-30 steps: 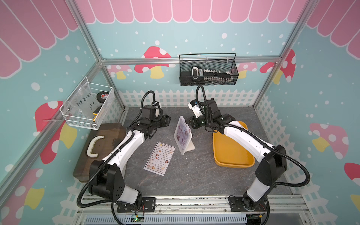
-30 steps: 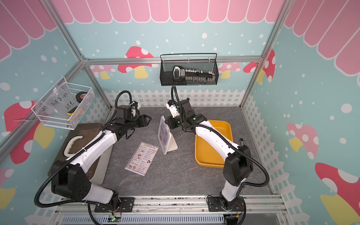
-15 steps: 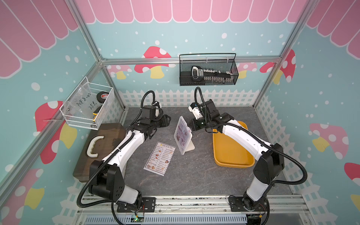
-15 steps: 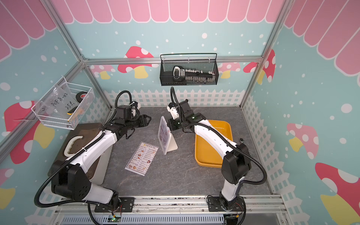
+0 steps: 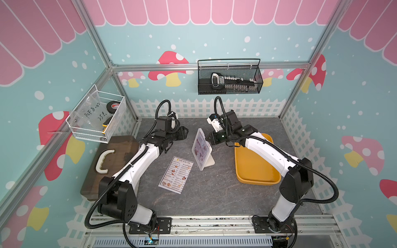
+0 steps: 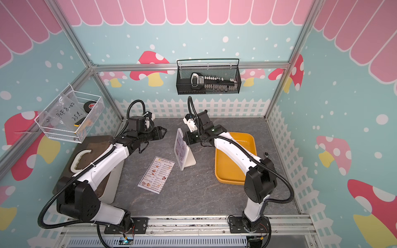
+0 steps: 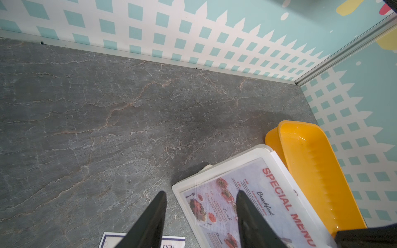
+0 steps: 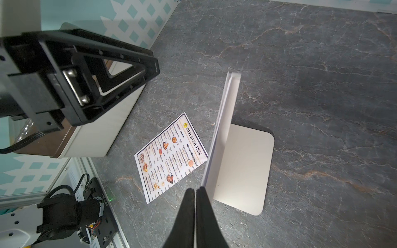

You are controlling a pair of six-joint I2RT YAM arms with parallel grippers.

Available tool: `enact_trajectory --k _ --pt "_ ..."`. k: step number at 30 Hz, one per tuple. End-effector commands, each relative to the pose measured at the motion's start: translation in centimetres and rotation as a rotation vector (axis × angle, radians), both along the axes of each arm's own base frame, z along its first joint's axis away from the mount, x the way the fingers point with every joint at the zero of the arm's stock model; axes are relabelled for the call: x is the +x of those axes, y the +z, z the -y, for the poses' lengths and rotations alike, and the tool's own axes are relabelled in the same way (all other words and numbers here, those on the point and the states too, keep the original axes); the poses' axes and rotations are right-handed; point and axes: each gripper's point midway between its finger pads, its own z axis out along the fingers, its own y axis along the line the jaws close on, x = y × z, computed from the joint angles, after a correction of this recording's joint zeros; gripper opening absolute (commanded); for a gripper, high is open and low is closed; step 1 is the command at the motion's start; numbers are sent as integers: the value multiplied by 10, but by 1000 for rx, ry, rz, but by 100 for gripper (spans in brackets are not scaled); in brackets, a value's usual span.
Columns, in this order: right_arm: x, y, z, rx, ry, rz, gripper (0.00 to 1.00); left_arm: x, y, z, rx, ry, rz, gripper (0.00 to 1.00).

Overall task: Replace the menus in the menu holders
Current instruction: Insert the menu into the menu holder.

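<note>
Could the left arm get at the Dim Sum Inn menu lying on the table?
Probably yes: the DIM SUM INN menu lies flat and uncovered, the left gripper hangs open just beyond it, and the menu holder stands aside.

Place: robot lab cell dressed as toy café | frame: aluminium posts [image 5: 103,49], arms [image 5: 137,165] bolted to rail [image 5: 214,223] | walls: printed mushrooms [image 5: 171,64], pink awning [image 5: 193,10], picket fence [image 5: 193,108] | up behind right gripper [image 5: 209,137]: wire basket [image 5: 229,91] hung on crossbar [image 5: 150,67] | under it: stone-look table [image 5: 214,193]

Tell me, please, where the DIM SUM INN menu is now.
In both top views the DIM SUM INN menu lies flat on the table, beside the menu holder, to the robot's left of it.
</note>
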Motion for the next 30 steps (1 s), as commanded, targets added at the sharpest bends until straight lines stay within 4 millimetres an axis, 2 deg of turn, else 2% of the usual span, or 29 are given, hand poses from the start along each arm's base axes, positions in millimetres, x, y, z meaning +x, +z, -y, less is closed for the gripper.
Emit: enact_trajectory --k 1,11,17,21,23,25,30 --pt "-5 -6 -1 4 13 -24 7 0 14 -4 2 9 38 53" --pt "-8 -13 0 -1 19 -44 9 0 13 -4 1 10 35 53" --pt "-7 2 -1 13 19 -14 13 -1 14 -6 3 15 38 53" --pt "-8 19 8 0 0 32 23 -2 16 -6 2 19 43 53" --pt "-10 23 12 -7 -9 43 24 -2 17 -6 0 19 45 53" --pt "-12 23 16 -17 -18 44 28 -3 18 -6 -3 18 46 53" --pt "-24 14 20 -27 2 23 45 -5 21 -5 -9 12 52 53"
